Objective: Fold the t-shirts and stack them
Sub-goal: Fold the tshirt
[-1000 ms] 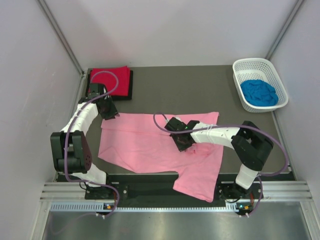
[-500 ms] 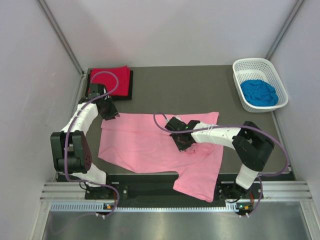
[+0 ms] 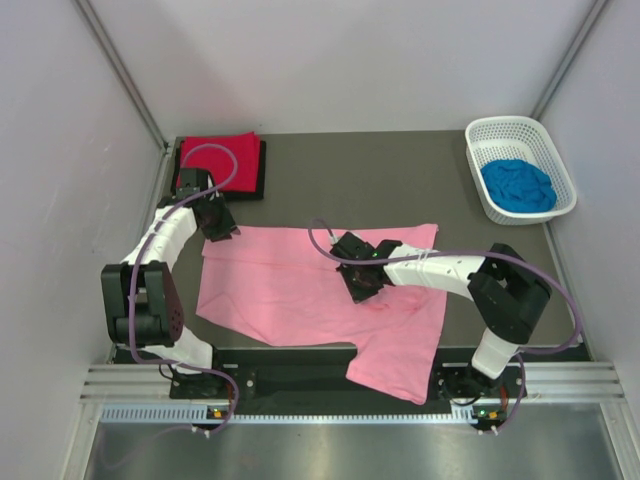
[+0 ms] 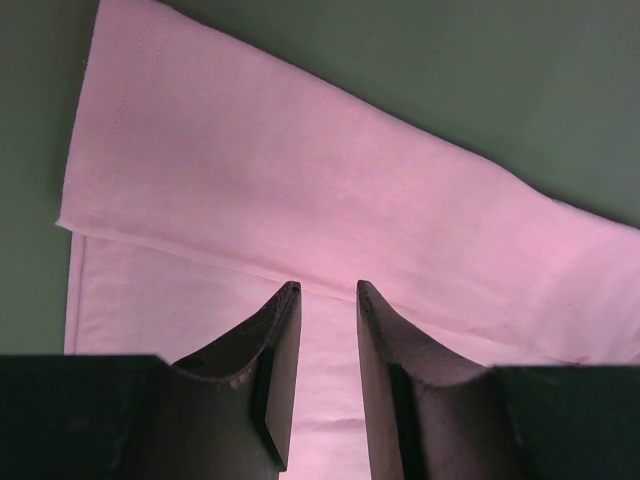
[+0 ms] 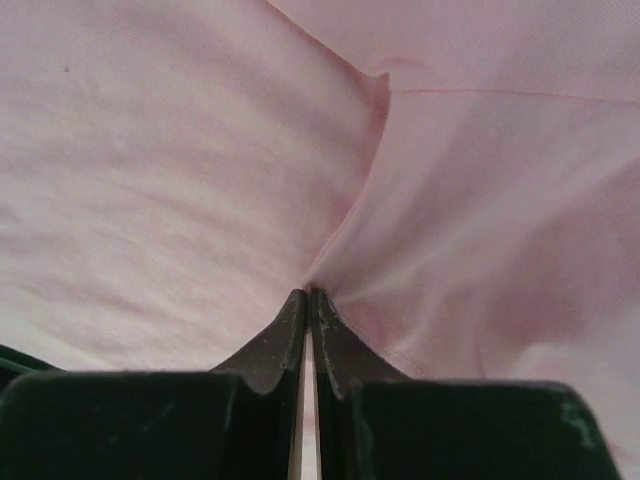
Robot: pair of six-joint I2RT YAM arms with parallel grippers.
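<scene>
My right gripper (image 5: 308, 294) pinches a pink t-shirt (image 3: 270, 290) fold; my left gripper (image 4: 328, 292) sits slightly parted. The red t-shirt (image 3: 220, 160) hides most of the black t-shirt (image 3: 262, 172).

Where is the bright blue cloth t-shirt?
In the top external view, the bright blue cloth t-shirt lies inside the white plastic lattice basket at the far right corner of the table.

White shells and black joints on the left arm (image 3: 165, 235) and right arm (image 3: 435, 268); looping purple cables (image 3: 209, 145); tapered black fingers (image 4: 275, 370).

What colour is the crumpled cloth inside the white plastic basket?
Bright blue; the crumpled cloth shows only in the top external view, inside the white plastic basket.
</scene>
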